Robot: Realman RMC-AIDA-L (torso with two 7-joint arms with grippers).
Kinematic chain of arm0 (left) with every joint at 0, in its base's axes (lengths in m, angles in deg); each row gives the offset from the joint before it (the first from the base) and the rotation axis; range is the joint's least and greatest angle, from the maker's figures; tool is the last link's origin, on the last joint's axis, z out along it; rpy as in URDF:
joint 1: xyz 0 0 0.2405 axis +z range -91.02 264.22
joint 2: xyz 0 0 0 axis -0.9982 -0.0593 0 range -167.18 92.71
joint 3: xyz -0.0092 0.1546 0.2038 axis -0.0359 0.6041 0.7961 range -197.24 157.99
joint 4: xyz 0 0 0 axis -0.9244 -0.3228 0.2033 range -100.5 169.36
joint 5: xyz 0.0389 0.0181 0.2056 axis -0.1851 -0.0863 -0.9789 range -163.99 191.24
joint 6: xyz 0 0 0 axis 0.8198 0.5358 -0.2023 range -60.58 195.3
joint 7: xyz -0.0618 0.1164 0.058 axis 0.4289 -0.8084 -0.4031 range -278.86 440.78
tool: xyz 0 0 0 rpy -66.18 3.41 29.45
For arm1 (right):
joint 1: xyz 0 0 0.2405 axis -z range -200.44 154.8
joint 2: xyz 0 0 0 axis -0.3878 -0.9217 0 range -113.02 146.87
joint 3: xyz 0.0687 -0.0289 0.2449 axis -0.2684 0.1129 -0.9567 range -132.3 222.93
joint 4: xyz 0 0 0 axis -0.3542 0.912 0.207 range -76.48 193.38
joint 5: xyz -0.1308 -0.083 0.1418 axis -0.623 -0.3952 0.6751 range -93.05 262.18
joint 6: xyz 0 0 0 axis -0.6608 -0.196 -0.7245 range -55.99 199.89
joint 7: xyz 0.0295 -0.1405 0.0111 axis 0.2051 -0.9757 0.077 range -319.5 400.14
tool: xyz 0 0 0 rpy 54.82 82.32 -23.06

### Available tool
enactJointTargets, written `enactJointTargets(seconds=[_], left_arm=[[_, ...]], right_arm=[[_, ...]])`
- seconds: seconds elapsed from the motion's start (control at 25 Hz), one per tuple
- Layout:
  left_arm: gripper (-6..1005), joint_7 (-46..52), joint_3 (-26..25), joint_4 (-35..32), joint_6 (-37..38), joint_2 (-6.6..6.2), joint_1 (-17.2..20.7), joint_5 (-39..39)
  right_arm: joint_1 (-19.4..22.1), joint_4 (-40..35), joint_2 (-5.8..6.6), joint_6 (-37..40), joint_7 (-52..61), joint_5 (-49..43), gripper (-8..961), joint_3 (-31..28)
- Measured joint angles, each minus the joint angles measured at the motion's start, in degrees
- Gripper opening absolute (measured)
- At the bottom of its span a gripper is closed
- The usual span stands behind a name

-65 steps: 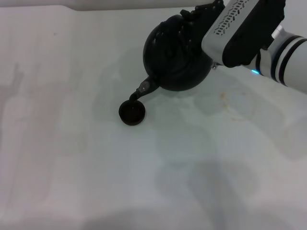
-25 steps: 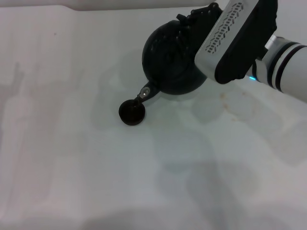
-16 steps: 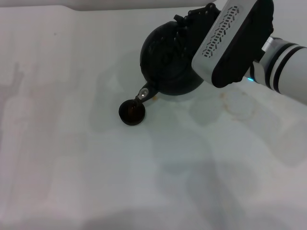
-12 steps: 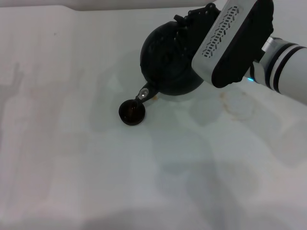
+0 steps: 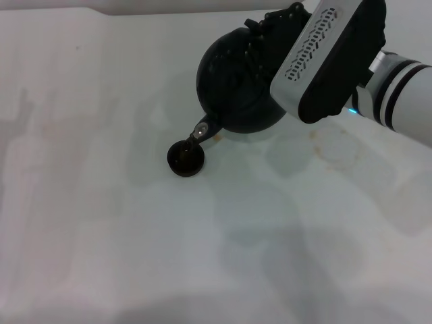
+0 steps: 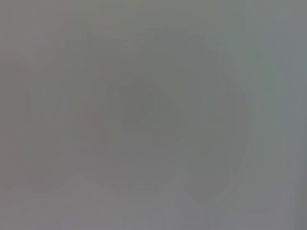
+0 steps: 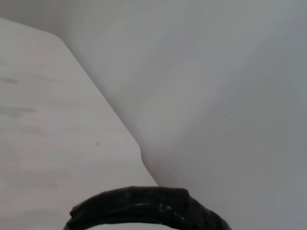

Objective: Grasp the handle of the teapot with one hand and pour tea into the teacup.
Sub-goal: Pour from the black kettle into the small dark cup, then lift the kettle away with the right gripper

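The black teapot hangs tilted in the head view, at the back right of the white table. Its spout, marked with a pale spot, points down at the rim of the tiny dark teacup. My right gripper, on the silver-white arm with the perforated panel, is shut on the ribbed black handle above the pot. The right wrist view shows a black arched piece of the handle. My left gripper shows in no view.
Faint brownish stains mark the table to the right of the teapot. The left wrist view shows only a blank grey surface. In the right wrist view the table's edge runs against a plain pale background.
My right arm has rolled and tipped the teapot further. The pot has shifted slightly left and its spout now sits over the teacup's rim. The teacup has not moved.
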Motion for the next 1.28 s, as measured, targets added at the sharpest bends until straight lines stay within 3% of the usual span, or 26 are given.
enactJointTargets(seconds=[1.28], left_arm=[[887, 0.0, 0.0, 0.0, 0.0, 0.0, 0.0, 0.0]], right_arm=[[0.1, 0.3, -0.09, 0.7, 0.3, -2.2, 141, 0.2]])
